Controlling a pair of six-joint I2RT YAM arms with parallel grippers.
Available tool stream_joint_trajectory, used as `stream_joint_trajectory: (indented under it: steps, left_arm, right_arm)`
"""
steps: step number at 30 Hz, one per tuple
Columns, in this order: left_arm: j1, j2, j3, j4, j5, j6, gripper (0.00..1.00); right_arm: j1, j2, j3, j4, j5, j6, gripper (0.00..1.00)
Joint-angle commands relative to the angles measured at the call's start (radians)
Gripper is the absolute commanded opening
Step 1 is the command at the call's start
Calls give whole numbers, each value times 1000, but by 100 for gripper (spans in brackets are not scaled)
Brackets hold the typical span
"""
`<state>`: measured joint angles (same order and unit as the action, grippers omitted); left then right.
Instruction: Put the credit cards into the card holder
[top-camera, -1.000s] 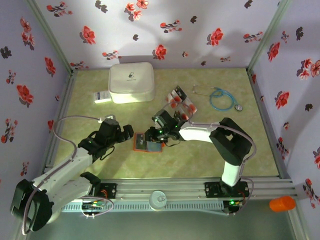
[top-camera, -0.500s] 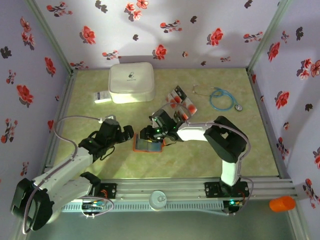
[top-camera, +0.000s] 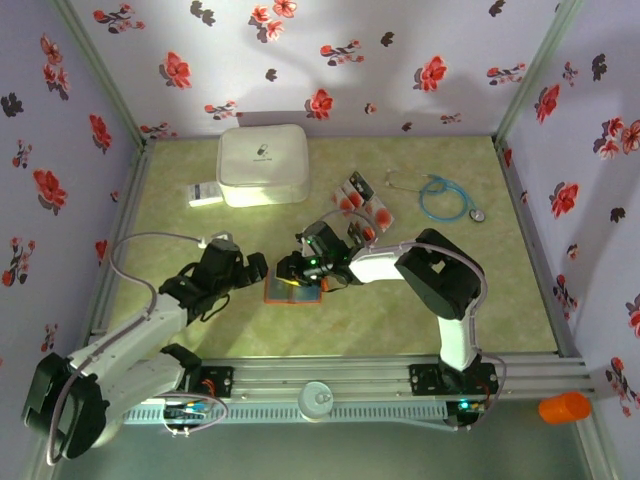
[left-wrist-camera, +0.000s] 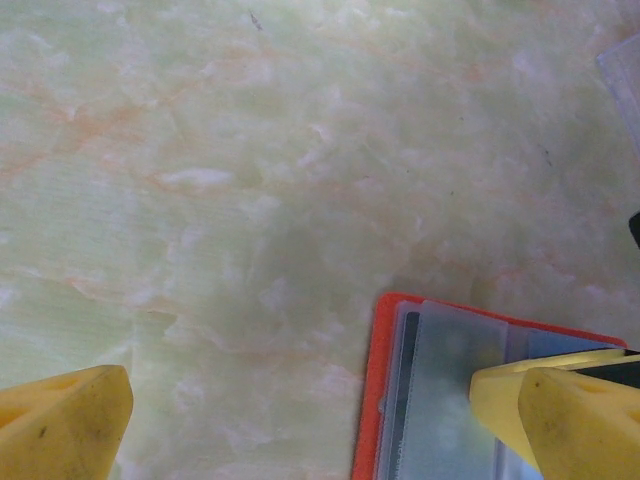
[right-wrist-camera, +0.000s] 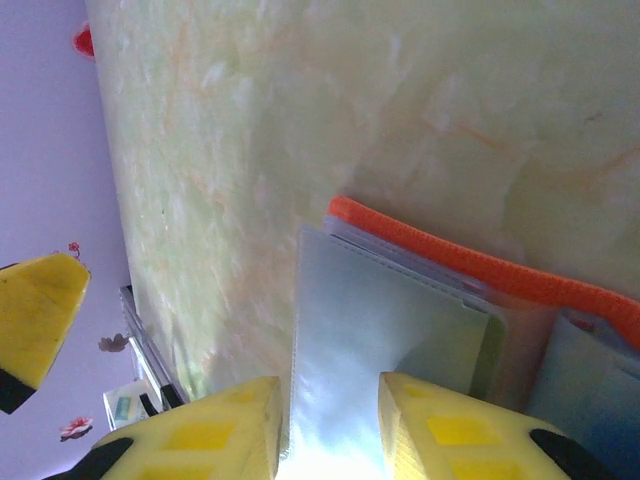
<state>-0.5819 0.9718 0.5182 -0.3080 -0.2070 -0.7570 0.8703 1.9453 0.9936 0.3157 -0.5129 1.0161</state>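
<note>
At the lower centre of the overhead view the card holder (top-camera: 293, 291) lies open on the green marbled bench (top-camera: 350, 330), with both tools at it. The left tool (top-camera: 260, 271) stands spread wide at its left edge, one yellow fingertip (left-wrist-camera: 545, 400) over the bluish inside. The right tool (top-camera: 290, 271) hangs low over a clear pocket (right-wrist-camera: 350, 330), its jaws a narrow gap apart; whether they pinch anything I cannot tell. Farther up, the credit cards (top-camera: 360, 203) lie clustered, apart from the holder. Beyond sit a white case (top-camera: 262, 165) upper left and a stethoscope (top-camera: 440, 197) upper right.

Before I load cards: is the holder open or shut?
Open: the holder lies flat, clear inner sleeves facing up inside its orange rim.
</note>
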Motion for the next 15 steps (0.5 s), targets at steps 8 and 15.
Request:
stream_joint_trajectory:
  steps: [8,15]
  left_arm:
    - [8,139,9,74,38,10,100]
    - [8,200,10,115,55,11,100]
  right_arm:
    - [-7,-26,-35,31,-6,15,9]
    - [-7,-10,-40,43,-11,18,0]
